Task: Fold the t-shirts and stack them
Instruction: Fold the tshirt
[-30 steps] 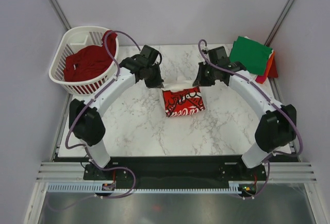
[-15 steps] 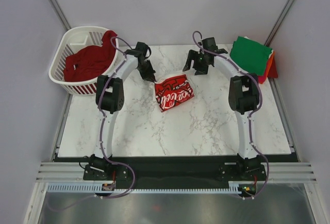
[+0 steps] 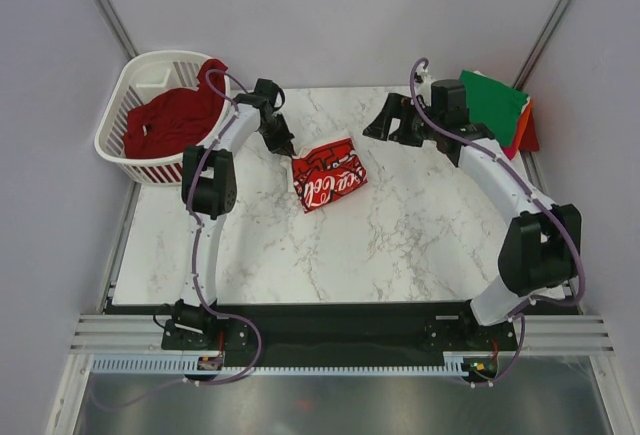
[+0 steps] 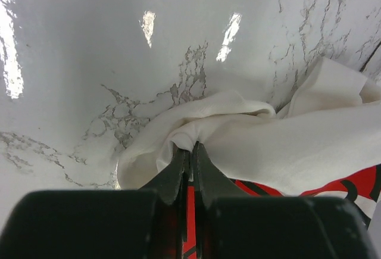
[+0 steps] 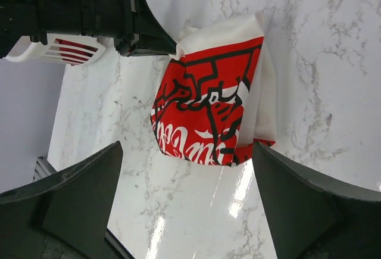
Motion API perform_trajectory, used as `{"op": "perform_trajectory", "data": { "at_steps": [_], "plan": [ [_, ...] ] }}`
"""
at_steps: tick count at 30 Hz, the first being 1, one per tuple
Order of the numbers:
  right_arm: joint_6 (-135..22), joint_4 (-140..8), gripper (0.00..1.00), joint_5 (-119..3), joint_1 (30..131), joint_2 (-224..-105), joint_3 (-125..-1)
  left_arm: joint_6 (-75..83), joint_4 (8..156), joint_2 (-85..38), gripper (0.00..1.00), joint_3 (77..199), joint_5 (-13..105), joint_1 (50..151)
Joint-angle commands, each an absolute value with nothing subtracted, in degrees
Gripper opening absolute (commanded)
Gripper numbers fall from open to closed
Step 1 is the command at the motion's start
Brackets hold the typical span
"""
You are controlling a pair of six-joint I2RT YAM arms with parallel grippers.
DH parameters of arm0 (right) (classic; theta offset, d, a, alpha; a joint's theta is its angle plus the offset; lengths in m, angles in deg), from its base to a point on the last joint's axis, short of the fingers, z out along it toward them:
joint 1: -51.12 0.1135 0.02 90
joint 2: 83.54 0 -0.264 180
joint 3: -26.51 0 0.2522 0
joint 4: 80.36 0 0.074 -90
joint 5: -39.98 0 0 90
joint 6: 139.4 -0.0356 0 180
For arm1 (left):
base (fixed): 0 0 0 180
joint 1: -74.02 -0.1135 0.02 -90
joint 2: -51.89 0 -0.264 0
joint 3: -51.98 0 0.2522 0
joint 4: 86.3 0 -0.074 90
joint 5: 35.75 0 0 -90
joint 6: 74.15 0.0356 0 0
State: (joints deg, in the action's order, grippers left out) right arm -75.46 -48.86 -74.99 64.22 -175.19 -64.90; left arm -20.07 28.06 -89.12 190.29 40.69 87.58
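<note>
The folded white Coca-Cola t-shirt (image 3: 328,175) lies on the marble table, red print up. My left gripper (image 3: 286,145) is shut on its white back-left corner; the wrist view shows the fingertips (image 4: 191,149) pinching bunched white cloth (image 4: 280,146). My right gripper (image 3: 385,125) hangs open behind and to the right of the shirt, apart from it. From its wrist view the shirt (image 5: 208,104) lies beyond the wide jaws (image 5: 187,146), with the left gripper (image 5: 143,33) at its corner. A stack with a green t-shirt (image 3: 488,105) on top and an orange one (image 3: 521,127) beneath sits back right.
A white slatted basket (image 3: 125,95) at the back left holds a dark red t-shirt (image 3: 172,120). The basket's edge (image 5: 65,47) shows behind the left arm in the right wrist view. Grey walls close in the table on three sides.
The right gripper has opened, let go of the Coca-Cola shirt and risen a little toward the back. The left gripper has pulled the shirt left and toward the back.
</note>
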Motion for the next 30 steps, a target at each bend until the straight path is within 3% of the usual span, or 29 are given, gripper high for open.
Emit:
{"op": "perform_trajectory", "data": {
  "at_steps": [1, 6, 10, 18, 20, 23, 25, 28, 30],
  "plan": [
    [-76.29, -56.91, 0.98, -83.76, 63.96, -182.04, -62.93, -17.20, 26.76, -90.41, 0.07, 192.65, 40.54, 87.81],
    [-85.99, -75.52, 0.98, -96.30, 61.15, -187.33, -54.33, -16.58, 26.68, -91.72, 0.07, 192.92, 40.37, 87.73],
    [-100.07, -103.35, 0.98, -103.44, 60.17, -194.61, -47.99, -16.23, 26.76, -92.60, 0.07, 192.30, 40.80, 87.81],
    [-113.89, -125.02, 0.98, -106.18, 60.26, -200.69, -44.82, -15.44, 26.59, -91.38, 0.09, 192.39, 42.04, 87.73],
    [-119.32, -132.32, 0.98, -107.06, 60.26, -202.36, -44.29, -14.03, 25.98, -89.36, 0.19, 191.87, 46.58, 88.07],
    [-123.13, -139.45, 0.98, -107.59, 60.26, -203.94, -43.85, -11.66, 25.53, -83.91, 0.50, 190.98, 55.90, 88.78],
    [-125.24, -142.08, 0.98, -107.77, 60.17, -204.82, -43.68, -10.70, 23.78, -81.20, 0.61, 191.68, 61.95, 88.52],
    [-125.69, -142.54, 0.98, -107.77, 60.26, -205.44, -43.42, -10.78, 23.07, -77.25, 0.61, 192.83, 65.15, 88.87],
    [-125.60, -142.36, 0.98, -107.77, 60.26, -205.79, -43.41, -10.52, 25.07, -75.47, 0.54, 193.09, 63.76, 89.83]
  ]
}}
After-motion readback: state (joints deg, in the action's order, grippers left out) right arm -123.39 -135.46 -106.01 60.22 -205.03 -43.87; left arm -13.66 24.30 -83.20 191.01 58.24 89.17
